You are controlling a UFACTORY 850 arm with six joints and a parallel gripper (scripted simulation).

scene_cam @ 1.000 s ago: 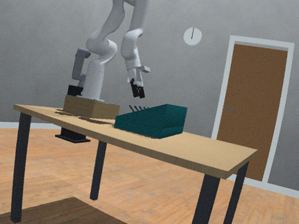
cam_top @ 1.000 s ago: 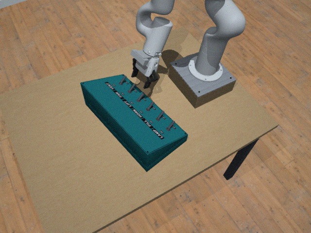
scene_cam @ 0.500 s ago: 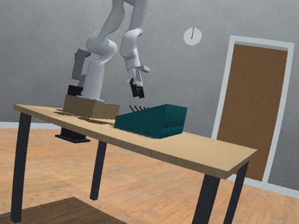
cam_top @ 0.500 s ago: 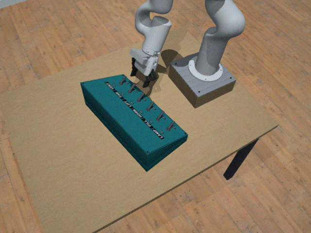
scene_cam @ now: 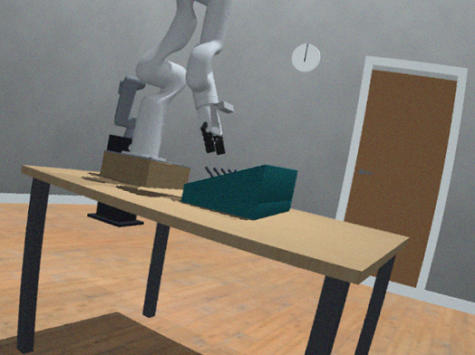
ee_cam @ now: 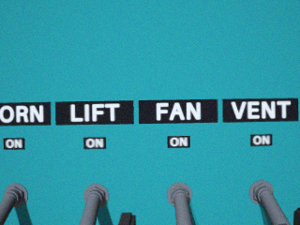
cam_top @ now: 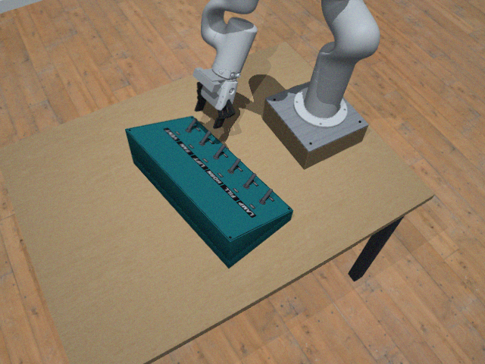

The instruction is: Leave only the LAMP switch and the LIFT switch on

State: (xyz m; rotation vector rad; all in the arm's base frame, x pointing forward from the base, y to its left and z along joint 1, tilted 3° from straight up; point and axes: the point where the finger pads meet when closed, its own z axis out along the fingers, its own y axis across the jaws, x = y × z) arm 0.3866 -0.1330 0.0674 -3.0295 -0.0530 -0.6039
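Where you look down from the top, the teal console point(cam_top: 183, 176) lies diagonally across the table point(cam_top: 98, 282), its long axis running from far left to near right, six levers along the edge facing the arm's base block point(cam_top: 344, 136). The LAMP switch point(cam_top: 266, 196) is at the near-right end, with the LIFT switch point(cam_top: 220, 151) third from the far end. The gripper point(cam_top: 213, 111) hangs spread wide and empty above the far-end levers. Bare table stretches left and near.

From the exterior view, you see the console's tall side point(scene_cam: 274, 186) away from the arm, with the gripper point(scene_cam: 213, 145) above the levers, not touching.

In the wrist view, the LIFT lever point(ee_cam: 94, 202) leans toward the camera, away from its ON mark.
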